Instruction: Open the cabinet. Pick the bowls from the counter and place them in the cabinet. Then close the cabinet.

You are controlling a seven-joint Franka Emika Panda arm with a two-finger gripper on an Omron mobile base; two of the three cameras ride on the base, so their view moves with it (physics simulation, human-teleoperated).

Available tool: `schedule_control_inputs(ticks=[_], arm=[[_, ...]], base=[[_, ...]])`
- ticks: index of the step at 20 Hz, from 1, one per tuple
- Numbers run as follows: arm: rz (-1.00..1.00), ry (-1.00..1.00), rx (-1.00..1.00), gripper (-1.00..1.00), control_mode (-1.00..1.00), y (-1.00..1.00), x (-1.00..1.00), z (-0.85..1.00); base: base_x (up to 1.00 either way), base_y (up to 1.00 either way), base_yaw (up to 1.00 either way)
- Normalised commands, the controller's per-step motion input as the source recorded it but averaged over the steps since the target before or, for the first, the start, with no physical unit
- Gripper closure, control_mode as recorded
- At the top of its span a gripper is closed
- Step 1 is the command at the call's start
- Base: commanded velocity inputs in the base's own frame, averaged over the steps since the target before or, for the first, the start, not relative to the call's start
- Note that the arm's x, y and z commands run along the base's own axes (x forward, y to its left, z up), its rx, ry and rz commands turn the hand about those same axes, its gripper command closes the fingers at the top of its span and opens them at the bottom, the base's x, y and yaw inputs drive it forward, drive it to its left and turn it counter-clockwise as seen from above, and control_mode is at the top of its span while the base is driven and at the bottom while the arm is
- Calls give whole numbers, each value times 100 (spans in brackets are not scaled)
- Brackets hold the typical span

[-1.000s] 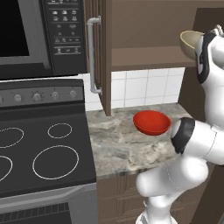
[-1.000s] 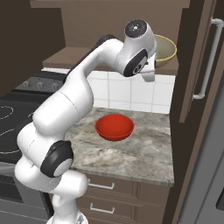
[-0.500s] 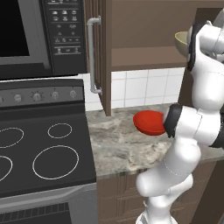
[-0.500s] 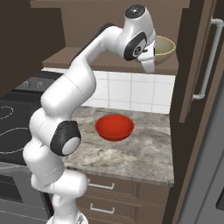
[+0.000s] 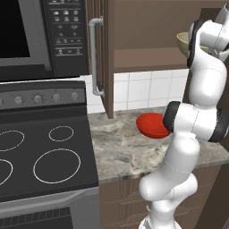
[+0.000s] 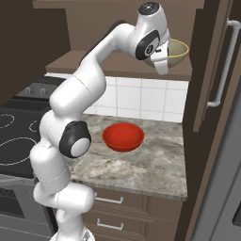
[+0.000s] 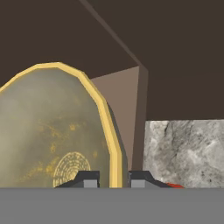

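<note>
Placement of the first bowl is the step in hand: the cabinet (image 6: 141, 28) stands open, and the end effector (image 7: 113, 177) is raised to its wooden shelf (image 6: 117, 66), pinching the yellowish rim of the beige bowl (image 6: 175, 52) between its two dark tips, one tip inside the rim and one outside. From the right base view the bowl looks to sit at the shelf's right end, though I cannot tell whether its foot touches the wood. The next move, as I judge it, calls for settling it flat, letting go, and drawing back clear of the right door (image 6: 212, 66). The red bowl (image 6: 123, 136) waits on the bench (image 6: 141, 164), glossy, shallow and round, near the tiled wall. The bench is speckled grey stone with a thin edge; the beige bowl's inside is mottled with a ringed centre. The left door (image 5: 100, 53) hangs open, its silver bar handle (image 5: 93, 56) long and smooth.
</note>
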Motion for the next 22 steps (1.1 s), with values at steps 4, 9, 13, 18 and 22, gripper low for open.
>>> schedule_control_inputs(ticks=[4,9,13,18,22], arm=[[0,-12,-8,100,-100,5,1,-44],[0,-7,-5,-100,-100,9,1,-31],[0,0,0,-100,-100,0,6,0],[0,-3,1,-100,-100,1,-12,15],[0,-4,0,-100,-100,8,-24,36]], base=[[0,0,0],[0,0,0],[0,0,0],[0,0,0],[0,0,0]])
